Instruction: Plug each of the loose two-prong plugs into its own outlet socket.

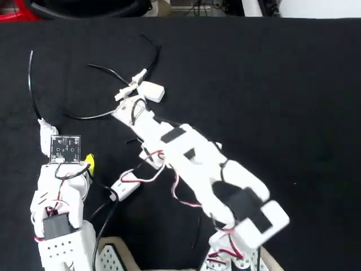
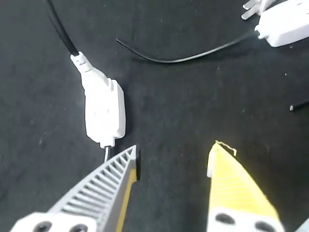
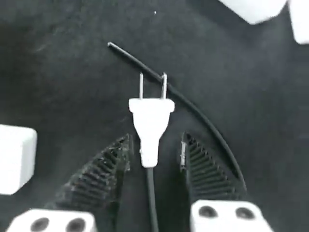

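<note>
Right gripper (image 3: 155,139): jaws part open, straddling the cord end of the white two-prong plug (image 3: 150,116); a gap shows on each side, so nothing is held. Plug long axis runs in line with the gripper, prongs pointing straight away from it, black cord trailing back between the fingers. A white block (image 1: 151,91), probably a socket, lies just beside this gripper's tip. Judgement: right arm is nearer this plug. Left gripper (image 2: 175,147): part open, empty; a white corded body (image 2: 104,113) lies just ahead of its grey finger.
</note>
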